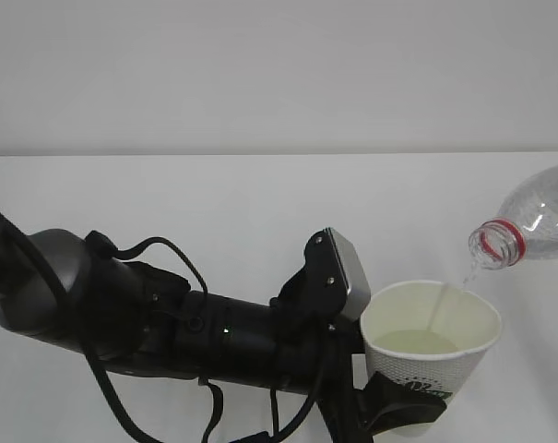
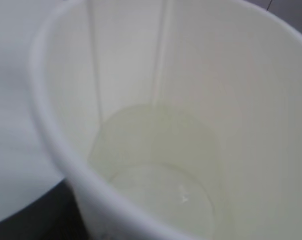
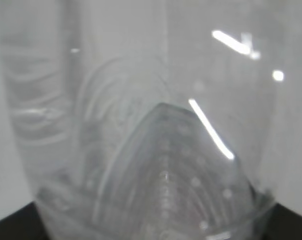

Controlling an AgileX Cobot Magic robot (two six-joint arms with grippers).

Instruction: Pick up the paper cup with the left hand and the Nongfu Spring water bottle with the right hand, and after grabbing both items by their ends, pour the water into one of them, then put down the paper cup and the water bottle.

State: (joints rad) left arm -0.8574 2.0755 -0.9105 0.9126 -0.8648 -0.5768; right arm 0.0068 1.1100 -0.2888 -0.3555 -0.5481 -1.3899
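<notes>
Paper cup point(image 1: 433, 355): white, tapered, green print low on its side, held upright at the lower right of the exterior view, its mouth open to the bottle above. Left hand point(image 1: 403, 411): black two-fingered gripper closed around the cup near its base, leaving the rim clear for the stream; its arm reaches in from the left, grey block beside the rim. Nongfu Spring water bottle point(image 1: 528, 221): clear ribbed plastic, uncapped, red neck ring, tilted mouth-down from the right edge with its opening just above and right of the cup's far rim, so the liquid falls inside. Water point(image 1: 417, 342): a thin stream runs from the bottle mouth down the cup's inner wall to a shallow pool covering the bottom; the left wrist view shows that pool point(image 2: 155, 165) low in the cup. Right hand: barely visible at the right edge of the exterior view; the right wrist view is filled by the bottle's body point(image 3: 155, 150), seemingly grasped at its base end, with the black fingertips showing on either side. Judged stage: pouring under way, cup far from full.
</notes>
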